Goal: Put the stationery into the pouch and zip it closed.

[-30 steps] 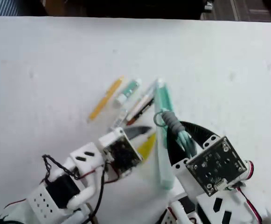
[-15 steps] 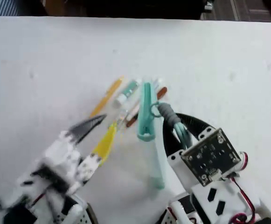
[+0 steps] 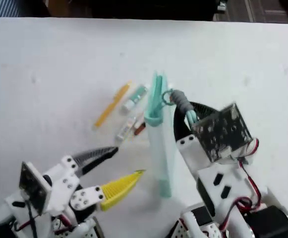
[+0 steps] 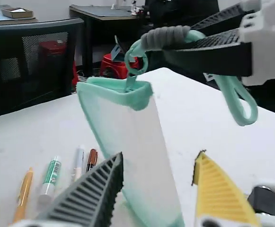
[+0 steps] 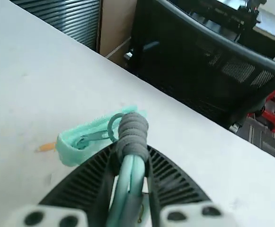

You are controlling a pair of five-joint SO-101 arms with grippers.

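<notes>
Found right end effector (image 3: 182, 110) clamped on grey-bound strap (image 3: 179, 101) of mint-green zip pouch (image 3: 158, 144), frame centre; left end effector (image 3: 129, 160) wide open, lower left.

White table top (image 3: 59, 59), matte and evenly lit, running up to a dark strip at twelve o'clock in the high view. At eleven o'clock, a striped blue-grey patch (image 3: 0, 7); at one o'clock, grey-brown floor planks (image 3: 262, 10). Beyond the table in the left wrist view: black mesh chair (image 4: 28, 56), dark desk (image 4: 104, 14), red object (image 4: 116, 66) low behind it. Beyond the table in the right wrist view: slatted grey shutter (image 5: 66, 14), brown panel (image 5: 116, 26), the same mesh chair (image 5: 213, 61).
</notes>
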